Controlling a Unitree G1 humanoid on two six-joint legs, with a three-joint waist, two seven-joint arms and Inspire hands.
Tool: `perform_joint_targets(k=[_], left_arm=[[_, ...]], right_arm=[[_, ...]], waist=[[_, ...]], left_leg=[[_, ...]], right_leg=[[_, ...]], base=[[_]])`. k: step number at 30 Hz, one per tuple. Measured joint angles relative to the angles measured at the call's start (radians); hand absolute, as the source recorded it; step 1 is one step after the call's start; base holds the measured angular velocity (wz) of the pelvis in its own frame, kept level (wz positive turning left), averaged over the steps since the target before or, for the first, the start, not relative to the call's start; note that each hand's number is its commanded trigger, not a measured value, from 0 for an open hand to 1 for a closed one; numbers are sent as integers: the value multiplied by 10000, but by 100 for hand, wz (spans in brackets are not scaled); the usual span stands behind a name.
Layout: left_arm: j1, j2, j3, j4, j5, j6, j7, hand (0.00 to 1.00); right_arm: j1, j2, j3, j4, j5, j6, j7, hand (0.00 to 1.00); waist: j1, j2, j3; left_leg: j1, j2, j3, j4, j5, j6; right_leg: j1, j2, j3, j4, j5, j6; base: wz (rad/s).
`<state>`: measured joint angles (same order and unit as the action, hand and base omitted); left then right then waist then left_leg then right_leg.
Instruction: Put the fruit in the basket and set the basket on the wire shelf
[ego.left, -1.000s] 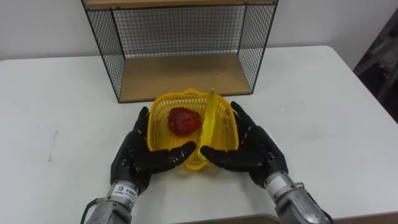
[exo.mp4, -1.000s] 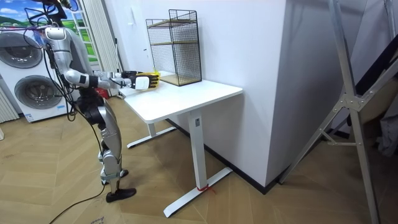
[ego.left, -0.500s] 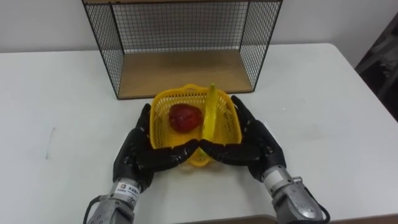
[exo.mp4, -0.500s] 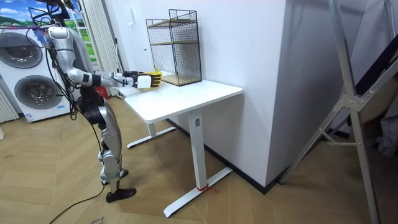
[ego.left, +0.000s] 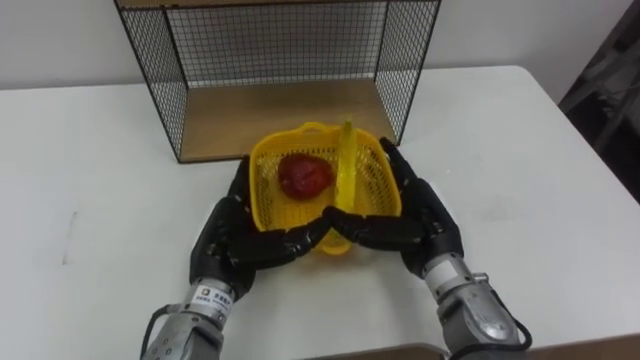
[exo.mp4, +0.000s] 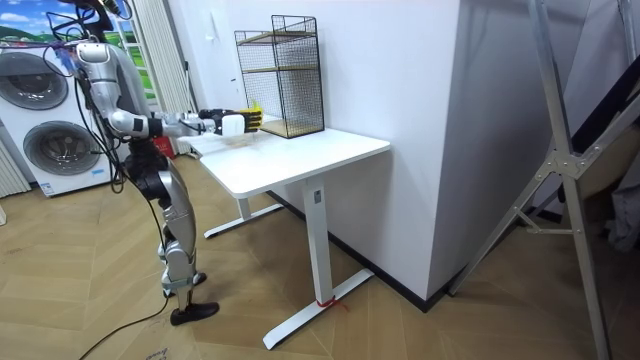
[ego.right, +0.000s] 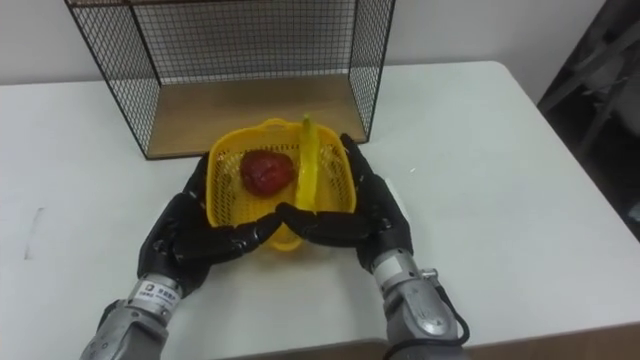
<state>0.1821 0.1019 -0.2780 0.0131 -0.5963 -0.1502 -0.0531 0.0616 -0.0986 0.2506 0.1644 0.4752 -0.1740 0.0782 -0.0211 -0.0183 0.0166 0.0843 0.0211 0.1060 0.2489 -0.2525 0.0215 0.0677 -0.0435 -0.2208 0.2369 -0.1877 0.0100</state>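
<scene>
A yellow plastic basket (ego.left: 368, 188) with a long yellow fruit in it sits between my two black hands at the open front of the wire shelf (ego.left: 280, 115). A red fruit (ego.left: 305, 175) lies inside it, left of the long yellow fruit. My left hand (ego.left: 232, 238) presses its left side and my right hand (ego.left: 418, 222) its right side. The fingers run straight along the walls and the thumbs meet under the near rim. The basket's far rim reaches the shelf's wooden bottom board. In the room view I stand at the table's end with both arms stretched toward the shelf (exo.mp4: 281, 75).
The white table (ego.left: 520, 170) spreads wide on both sides of the shelf, its near edge just behind my wrists. The shelf's wire side walls (ego.left: 405, 60) flank the opening. Washing machines (exo.mp4: 50, 140) stand behind me in the room view.
Both hands have carried the basket a little up and forward, away from me, at the shelf's front edge. The fruit stays inside. The head camera has shifted a little too.
</scene>
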Motion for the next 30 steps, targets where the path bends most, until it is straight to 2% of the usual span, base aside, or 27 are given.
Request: perform_joint_targets(k=[6,11,13,19,23,27,30], left_arm=[[-3,-29,18,-497,7,-48,27,0],[-25,-125,108,-852,26,-74,42,0],[-29,-135,110,-1118,26,-159,42,0],[-30,-138,105,-1204,24,-377,42,0],[-34,-146,95,-1207,34,-513,42,0],[-39,-160,94,-1211,-6,-651,42,0],[-37,-162,96,-1211,8,-697,41,0]], right_arm=[[0,28,-1,-340,94,-159,-129,0],[-2,102,-8,-668,150,-285,-196,0],[-3,142,-10,-794,153,-536,-195,0],[-3,172,8,-1052,263,-584,-183,0],[-3,215,27,-1060,267,-749,-105,0],[0,215,54,-1357,258,-759,-104,0],[9,212,61,-1417,222,-799,-101,0]], waist=[[5,72,-48],[14,74,-52],[1,58,-63],[-6,58,-63],[-1,82,-47],[33,117,-29],[57,67,-27]], left_leg=[[32,7,14,46,0,0],[-25,19,21,6,0,-1],[-23,19,10,-9,0,-1],[-22,22,23,94,0,-1],[-32,82,20,141,-12,-9],[-221,210,19,658,-261,-37],[-232,250,-14,1046,-491,-61]], right_leg=[[31,0,12,22,11,-19],[-10,5,41,99,23,-38],[4,10,37,100,25,-42],[-1,17,78,129,26,-44],[-31,9,71,228,23,-43],[-195,44,39,565,-63,-61],[-166,5,15,1037,-396,-95]], base=[[0],[-1],[0],[0],[0],[-2],[-1]])
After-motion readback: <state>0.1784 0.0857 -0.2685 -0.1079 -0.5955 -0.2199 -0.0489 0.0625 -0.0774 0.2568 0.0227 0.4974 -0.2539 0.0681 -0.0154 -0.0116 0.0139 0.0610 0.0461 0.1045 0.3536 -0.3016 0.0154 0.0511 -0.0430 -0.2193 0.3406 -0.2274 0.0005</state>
